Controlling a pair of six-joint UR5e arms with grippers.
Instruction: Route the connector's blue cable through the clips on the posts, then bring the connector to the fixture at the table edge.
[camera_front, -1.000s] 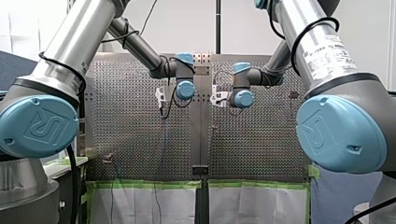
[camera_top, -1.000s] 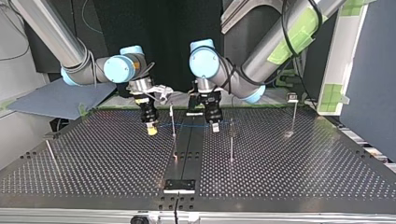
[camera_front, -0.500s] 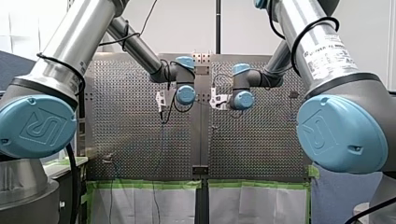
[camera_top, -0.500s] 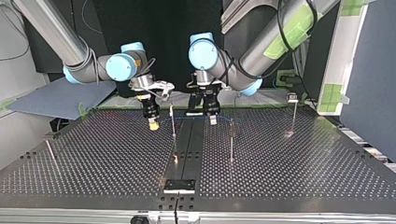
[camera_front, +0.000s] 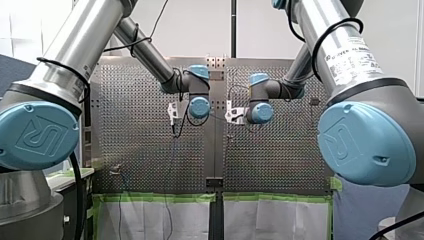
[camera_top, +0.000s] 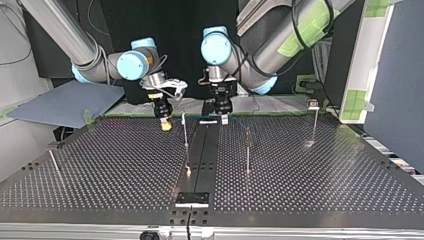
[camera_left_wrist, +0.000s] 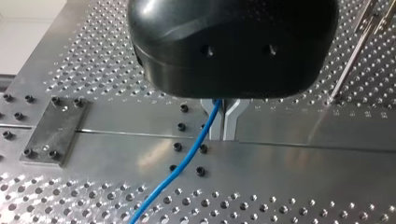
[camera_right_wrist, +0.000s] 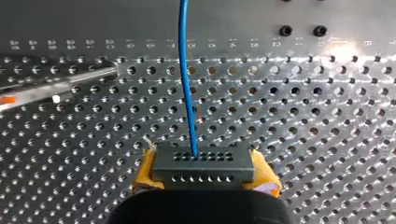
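Observation:
A grey connector (camera_right_wrist: 204, 163) sits between the yellow pads of my right gripper (camera_right_wrist: 204, 173), which is shut on it. Its blue cable (camera_right_wrist: 187, 84) runs straight ahead from the connector over the perforated table. My left gripper (camera_left_wrist: 222, 136) has its metal fingers shut on the same blue cable (camera_left_wrist: 184, 165), which hangs down past them. In the top view my right gripper (camera_top: 165, 124) hovers left of a thin post with a clip (camera_top: 184, 116), and my left gripper (camera_top: 224, 119) hovers just right of it. The fixture (camera_top: 192, 199) lies at the near table edge.
Two more upright posts with clips (camera_top: 248, 136) (camera_top: 313, 105) stand to the right in the top view. A post stands at the left. A smooth centre strip (camera_top: 201, 150) splits the perforated table. A screwed-down plate (camera_left_wrist: 53, 133) shows beside my left gripper.
Both arms have drawn back toward the far side of the table in the top view, keeping the connector and cable in their grips. The span of cable between them moved back too.

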